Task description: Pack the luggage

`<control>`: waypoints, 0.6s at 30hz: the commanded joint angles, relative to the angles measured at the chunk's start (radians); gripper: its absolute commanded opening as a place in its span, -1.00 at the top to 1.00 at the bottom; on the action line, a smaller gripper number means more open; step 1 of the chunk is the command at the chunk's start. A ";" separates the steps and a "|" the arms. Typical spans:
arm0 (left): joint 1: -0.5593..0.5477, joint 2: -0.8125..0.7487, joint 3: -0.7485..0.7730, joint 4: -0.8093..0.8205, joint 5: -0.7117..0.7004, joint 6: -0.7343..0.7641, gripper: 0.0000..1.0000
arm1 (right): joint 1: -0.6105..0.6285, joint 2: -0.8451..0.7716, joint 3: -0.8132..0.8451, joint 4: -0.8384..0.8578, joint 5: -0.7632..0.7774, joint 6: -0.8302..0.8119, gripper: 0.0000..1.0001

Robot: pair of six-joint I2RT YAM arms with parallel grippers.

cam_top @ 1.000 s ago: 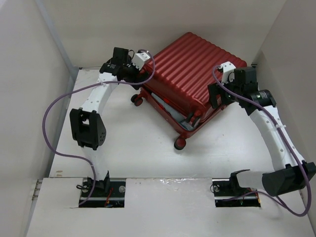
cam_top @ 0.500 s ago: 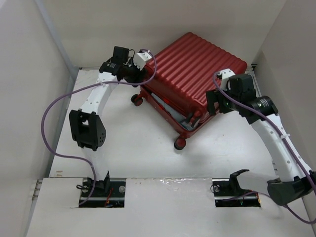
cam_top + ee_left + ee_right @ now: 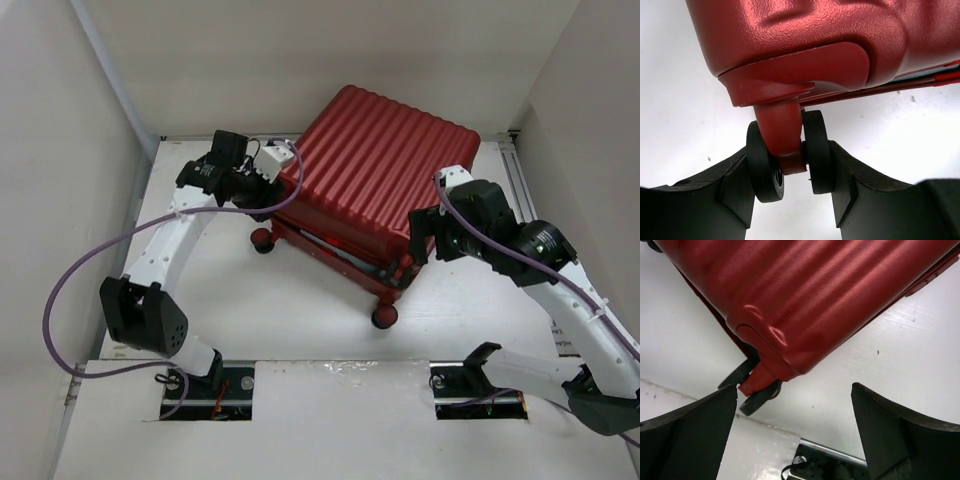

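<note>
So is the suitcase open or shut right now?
Almost shut: the suitcase halves lie together, only a thin gap showing along the near seam above the wheel.

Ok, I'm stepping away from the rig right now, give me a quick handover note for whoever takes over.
Left pincer: shut on a corner wheel of the luggage, at its left end.
Right pincer: open, holding nothing, by the luggage's near right corner.
Luggage: lying flat on the table, lid down, with a thin gap along the near seam.
Done: lid nearly shut.
Left: press the gap closed and fasten it. Only a little of the contents can be seen.
</note>
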 commanded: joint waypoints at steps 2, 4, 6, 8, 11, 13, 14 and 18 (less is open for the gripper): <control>-0.113 -0.230 -0.041 -0.121 0.135 -0.025 1.00 | 0.077 -0.029 0.010 -0.070 0.073 0.136 -1.00; -0.169 -0.297 -0.103 -0.121 0.089 -0.053 1.00 | 0.110 -0.043 -0.027 -0.061 0.073 0.162 -1.00; -0.244 -0.343 -0.137 -0.103 0.061 -0.122 1.00 | 0.144 -0.060 -0.036 -0.073 0.082 0.220 -1.00; -0.310 -0.389 -0.148 -0.092 0.050 -0.168 1.00 | 0.191 -0.075 -0.059 -0.101 0.111 0.265 -1.00; -0.310 -0.423 -0.171 -0.092 0.092 -0.195 1.00 | 0.230 -0.118 -0.123 -0.130 0.104 0.319 -1.00; -0.310 -0.432 -0.186 -0.101 0.092 -0.182 0.97 | 0.245 -0.130 -0.165 -0.149 0.085 0.346 -1.00; -0.310 -0.441 -0.196 -0.115 0.092 -0.173 0.83 | 0.258 -0.139 -0.199 -0.158 0.085 0.355 -1.00; -0.319 -0.501 -0.184 -0.133 0.023 -0.152 -0.02 | 0.268 -0.160 -0.230 -0.210 0.139 0.420 -1.00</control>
